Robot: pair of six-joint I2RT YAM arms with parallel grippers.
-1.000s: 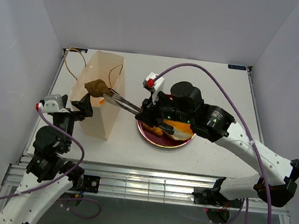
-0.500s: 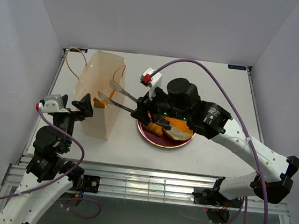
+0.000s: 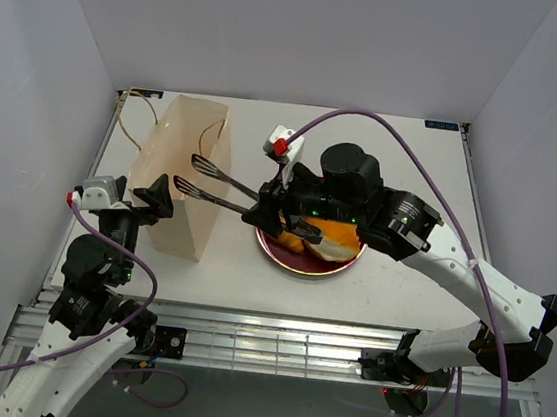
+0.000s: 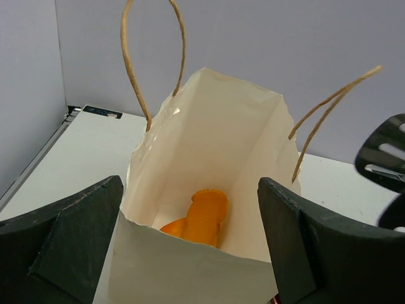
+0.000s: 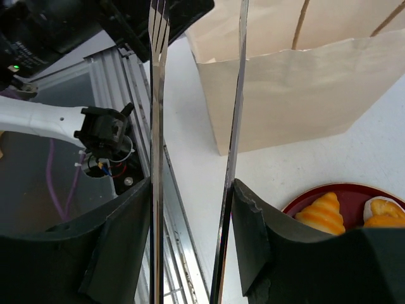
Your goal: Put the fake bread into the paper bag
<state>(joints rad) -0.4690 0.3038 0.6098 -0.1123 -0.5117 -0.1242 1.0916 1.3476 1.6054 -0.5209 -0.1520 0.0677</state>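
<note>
The cream paper bag (image 3: 187,173) stands open at the table's left. In the left wrist view the paper bag (image 4: 209,152) holds an orange pastry (image 4: 202,215) at its bottom. My left gripper (image 3: 156,198) is open, its fingers (image 4: 69,234) either side of the bag's near edge. My right gripper (image 3: 277,206) is shut on the metal tongs (image 3: 216,183), whose arms are spread and empty over the bag's right rim. More pastries (image 3: 331,237) lie on the dark red plate (image 3: 293,260) under my right arm; the right wrist view shows two of these pastries (image 5: 319,212).
The bag's cord handles (image 4: 152,57) stick up above its mouth. The tongs' tip (image 4: 383,152) shows at the right of the left wrist view. The table's metal front rail (image 5: 152,190) shows in the right wrist view.
A second ago the tongs held a brown pastry over the bag. They have since spread apart and are empty; the pastry is now in the bag. My left arm has not moved.
</note>
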